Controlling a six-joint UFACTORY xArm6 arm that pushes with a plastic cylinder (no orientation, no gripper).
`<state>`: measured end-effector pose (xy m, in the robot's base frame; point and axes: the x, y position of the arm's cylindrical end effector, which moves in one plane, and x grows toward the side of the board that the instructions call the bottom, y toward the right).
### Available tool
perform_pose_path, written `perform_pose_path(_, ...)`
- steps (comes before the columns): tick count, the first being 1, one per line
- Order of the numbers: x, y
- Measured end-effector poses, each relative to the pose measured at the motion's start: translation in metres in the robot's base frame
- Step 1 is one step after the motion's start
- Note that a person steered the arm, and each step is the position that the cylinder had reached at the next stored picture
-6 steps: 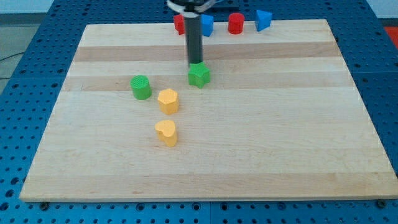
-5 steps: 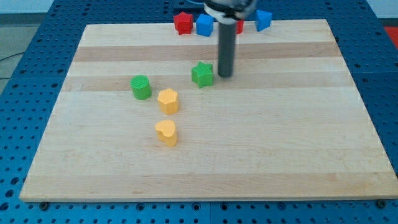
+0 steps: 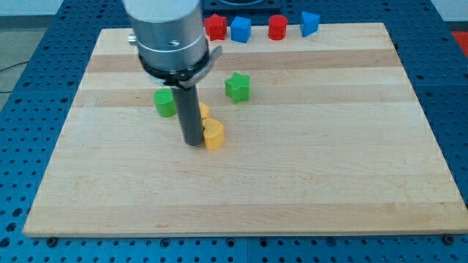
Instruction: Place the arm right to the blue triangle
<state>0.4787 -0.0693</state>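
Note:
The blue triangle (image 3: 310, 23) sits at the view's top edge of the wooden board (image 3: 307, 168), right of centre. My tip (image 3: 192, 142) is far from it, down and to the view's left, touching the left side of a yellow heart block (image 3: 213, 134). A second yellow block (image 3: 204, 112) is mostly hidden behind the rod.
A red cylinder (image 3: 277, 27), a blue cube (image 3: 240, 29) and a red star (image 3: 215, 27) line the top edge left of the triangle. A green star (image 3: 237, 86) lies near the middle. A green cylinder (image 3: 164, 103) stands just left of the rod.
The arm swung from right of the green star down and left to the yellow blocks. The yellow heart has shifted up and right, now next to the other yellow block.

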Motion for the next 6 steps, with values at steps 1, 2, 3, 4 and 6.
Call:
perform_pose_path(1,-0.005,0.016)
perform_pose_path(2,-0.005,0.027)
perform_pose_path(3,-0.005,0.029)
perform_pose_path(4,-0.03,0.013)
perform_pose_path(6,-0.099,0.172)
